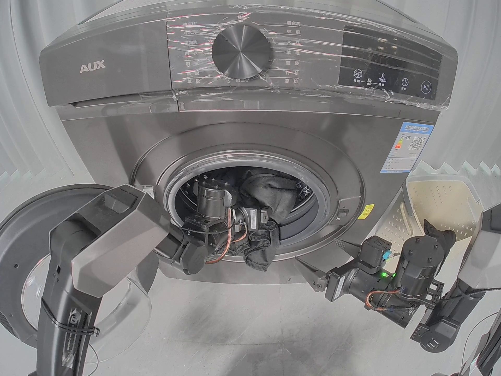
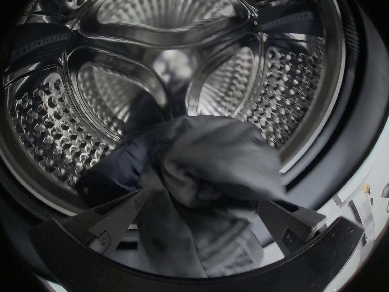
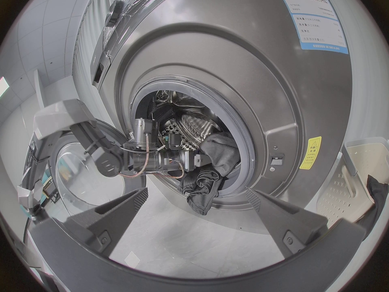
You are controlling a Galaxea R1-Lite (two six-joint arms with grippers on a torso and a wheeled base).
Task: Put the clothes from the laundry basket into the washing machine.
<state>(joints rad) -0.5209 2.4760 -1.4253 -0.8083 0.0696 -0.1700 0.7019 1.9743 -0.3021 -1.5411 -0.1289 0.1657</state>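
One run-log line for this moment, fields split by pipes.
left gripper: open, at washing machine door rim | dark garment: draped over rim, partly inside | right gripper: open, empty | laundry basket: dark item inside

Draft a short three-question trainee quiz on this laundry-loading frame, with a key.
1. True or false: the round glass door of the grey front-loading washing machine stands open.
2. Where is the crumpled dark grey garment? A) flat on the floor B) across the drum opening's rim, part hanging outside C) on top of the machine
3. What lies in the cream perforated plastic laundry basket?
Key: 1 true. 2 B. 3 a black garment.
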